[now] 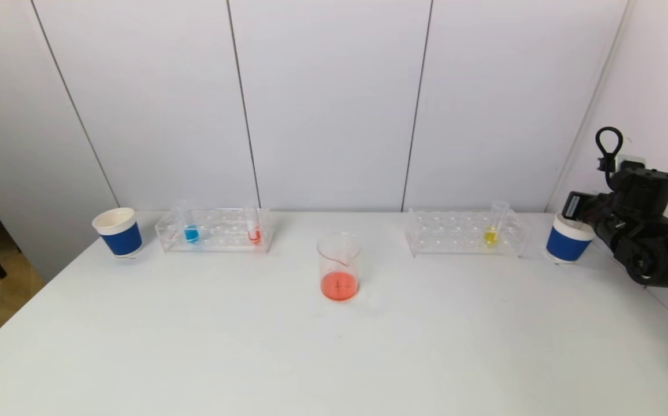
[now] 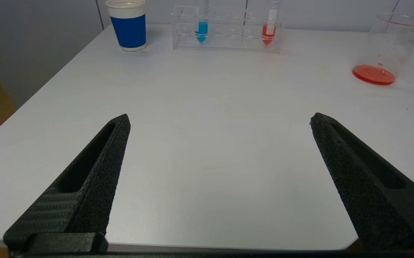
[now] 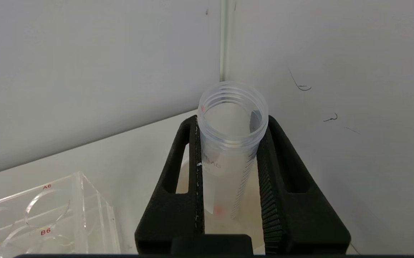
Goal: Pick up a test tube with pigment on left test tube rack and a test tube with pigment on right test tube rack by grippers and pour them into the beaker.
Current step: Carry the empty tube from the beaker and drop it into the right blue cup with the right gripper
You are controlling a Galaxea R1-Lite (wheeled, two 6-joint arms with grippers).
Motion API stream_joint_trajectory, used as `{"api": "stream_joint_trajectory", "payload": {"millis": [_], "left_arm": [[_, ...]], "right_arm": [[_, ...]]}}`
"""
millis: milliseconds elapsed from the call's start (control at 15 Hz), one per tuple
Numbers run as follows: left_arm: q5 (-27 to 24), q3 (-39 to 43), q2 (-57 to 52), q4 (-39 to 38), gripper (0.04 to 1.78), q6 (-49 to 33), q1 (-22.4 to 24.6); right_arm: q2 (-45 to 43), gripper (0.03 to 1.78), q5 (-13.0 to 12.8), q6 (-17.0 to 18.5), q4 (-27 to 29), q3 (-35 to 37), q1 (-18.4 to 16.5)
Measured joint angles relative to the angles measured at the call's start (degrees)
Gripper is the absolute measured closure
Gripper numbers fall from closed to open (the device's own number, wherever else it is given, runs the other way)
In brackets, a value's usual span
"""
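The glass beaker with red liquid stands mid-table; it also shows in the left wrist view. The left rack holds a blue-pigment tube and a red-pigment tube. The right rack holds a yellow-pigment tube. My right gripper is shut on an empty clear test tube with faint red traces. It holds the tube upright over the right blue cup. My left gripper is open and empty, low over the table's near left edge, out of the head view.
A second blue paper cup stands left of the left rack. The wall corner is close behind the right gripper. The right rack's corner lies beside the held tube.
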Motion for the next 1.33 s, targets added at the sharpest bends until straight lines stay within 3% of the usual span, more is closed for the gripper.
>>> {"api": "stream_joint_trajectory", "payload": {"millis": [200, 467, 667, 867, 1333], "left_arm": [[0.0, 0.0, 0.0, 0.0, 0.06, 0.0, 0.0], [0.0, 0.0, 0.0, 0.0, 0.06, 0.0, 0.0], [0.0, 0.0, 0.0, 0.0, 0.06, 0.0, 0.0], [0.0, 0.0, 0.0, 0.0, 0.06, 0.0, 0.0], [0.0, 0.0, 0.0, 0.0, 0.06, 0.0, 0.0]], "right_arm": [[0.1, 1.08, 0.0, 0.0, 0.0, 0.0, 0.0], [0.0, 0.46, 0.0, 0.1, 0.1, -0.1, -0.1], [0.0, 0.14, 0.0, 0.1, 0.0, -0.1, -0.1], [-0.1, 0.03, 0.0, 0.2, 0.0, -0.1, -0.1], [-4.9, 0.04, 0.0, -0.9, 1.4, 0.3, -0.1]]}}
